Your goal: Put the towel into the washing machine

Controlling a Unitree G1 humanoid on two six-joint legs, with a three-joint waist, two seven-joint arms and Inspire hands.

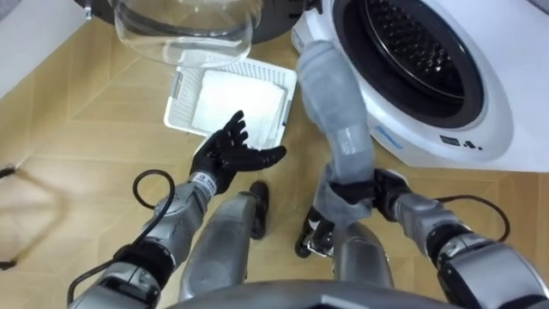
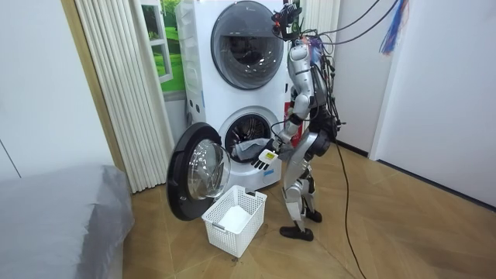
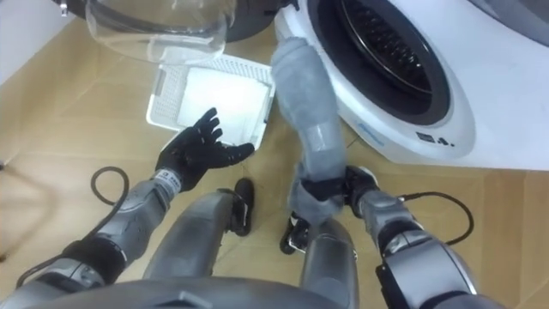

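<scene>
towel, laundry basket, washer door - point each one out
towel (image 1: 336,112): left eye view, middle of its grey length
laundry basket (image 1: 177,96): left eye view, its white left wall
washer door (image 2: 198,172): room view, glass centre of the open door

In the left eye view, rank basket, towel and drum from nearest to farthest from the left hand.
1. Basket, just beyond the left hand fingertips.
2. Towel, to its right, held in the right hand.
3. Drum, upper right, past the towel.
</scene>
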